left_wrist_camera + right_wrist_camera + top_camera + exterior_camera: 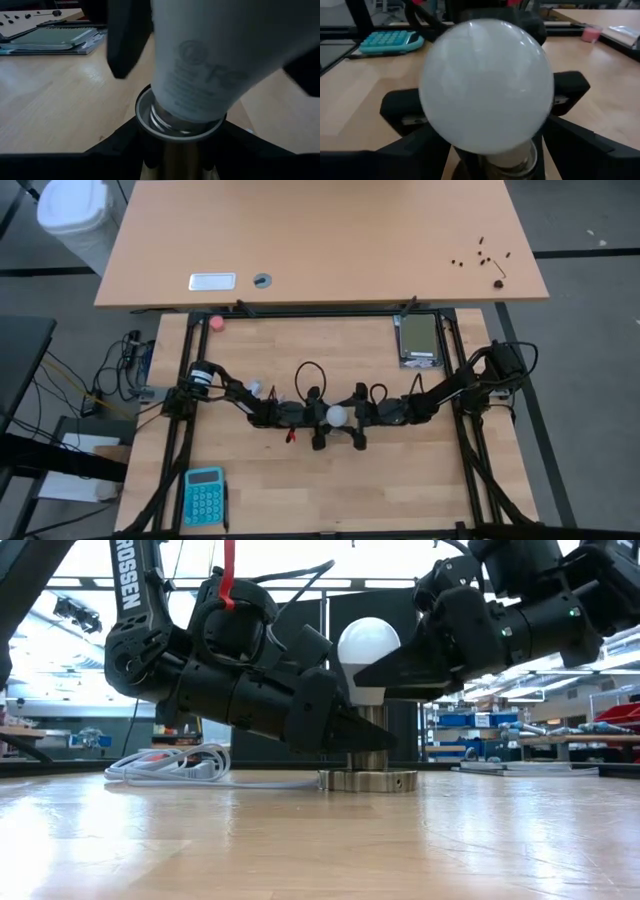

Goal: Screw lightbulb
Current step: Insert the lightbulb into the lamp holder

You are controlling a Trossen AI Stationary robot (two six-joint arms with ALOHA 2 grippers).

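Both arms meet at the middle of the wooden table [300, 490]. Left gripper [345, 735] sits low, its jaws narrowed around the metal socket [368, 778]; the socket's middle is hidden behind the dark fingers in the low view. Right gripper [375, 675] comes in higher, its jaws set wide and open around the lightbulb [368, 660] at its neck. One lightbulb stands upright, its screw base seated in the socket mouth; how far the thread is engaged cannot be made out. One white cord [170, 765] lies coiled on the table behind the left gripper. One teal calculator [204, 495] lies at the near left corner. One pink ball [216, 322] rests at the far edge, well apart.
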